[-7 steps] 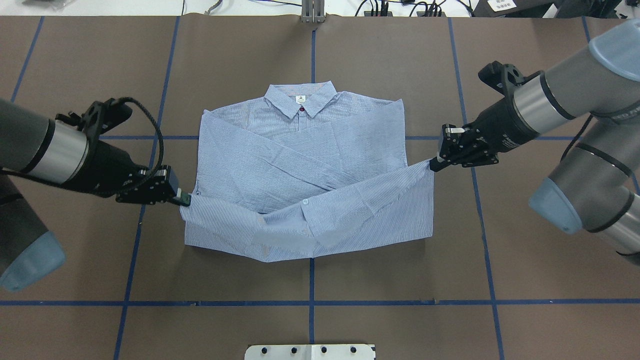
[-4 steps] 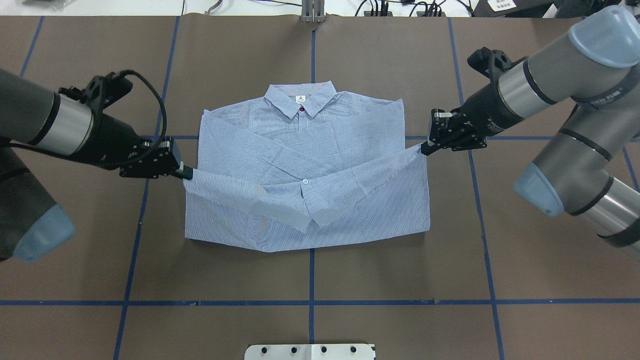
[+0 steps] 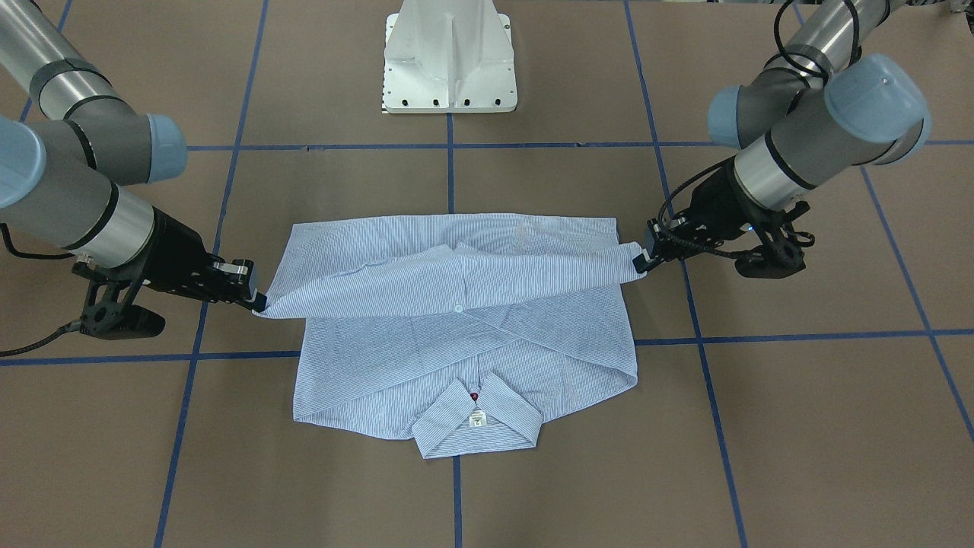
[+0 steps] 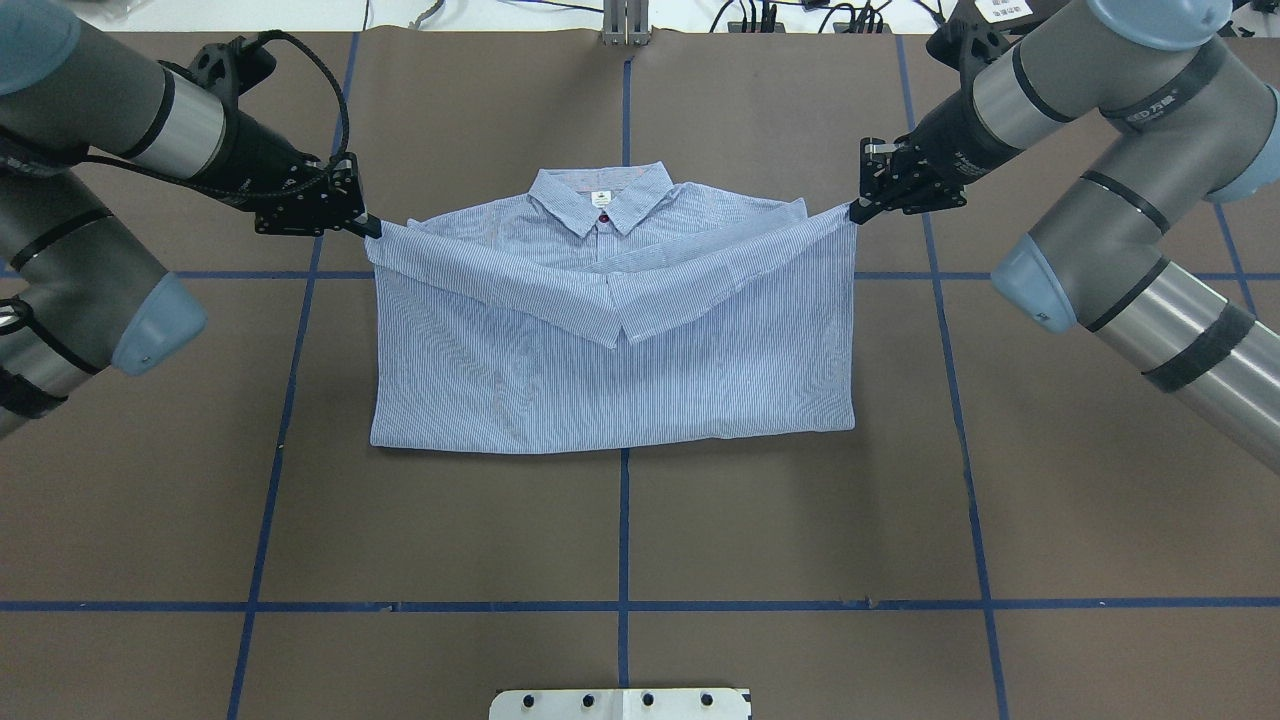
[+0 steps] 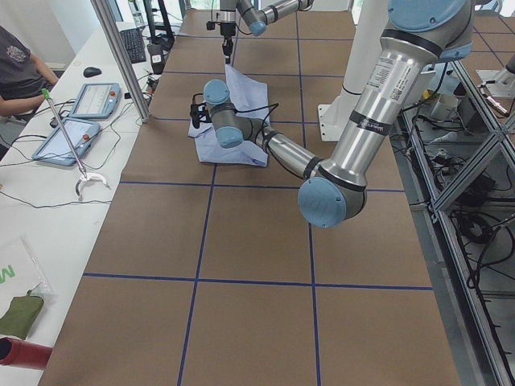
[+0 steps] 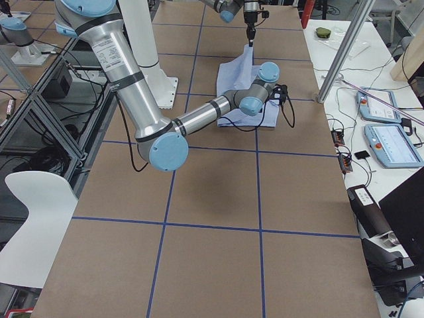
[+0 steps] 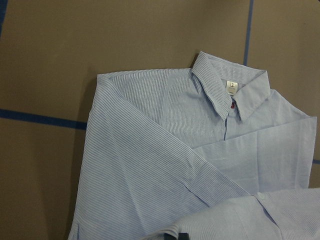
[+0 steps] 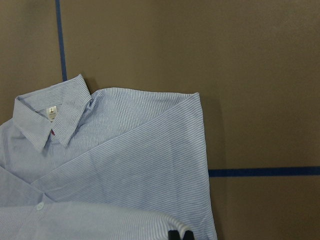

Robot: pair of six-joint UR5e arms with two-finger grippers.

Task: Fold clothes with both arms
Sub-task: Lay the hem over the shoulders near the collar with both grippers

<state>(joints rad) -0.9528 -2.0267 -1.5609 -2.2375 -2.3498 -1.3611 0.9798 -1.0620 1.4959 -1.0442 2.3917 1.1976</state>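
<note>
My left gripper (image 4: 367,224) pinches the left hem corner of the shirt (image 4: 620,370) and my right gripper (image 4: 856,212) pinches the right corner, both held up beside its shoulders. The shirt lies in the middle of the table (image 4: 700,530), with its collar (image 4: 603,200) at the far side.

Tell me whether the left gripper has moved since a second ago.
Yes. The left gripper, shut on the shirt, has crossed the horizontal blue tape line, away from the robot, toward the collar.

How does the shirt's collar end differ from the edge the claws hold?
The collar end lies flat on the table; the held edge hangs lifted, sagging between left claw and right claw. The collar end shows a white label; the held edge a pale button. Both: striped blue.
</note>
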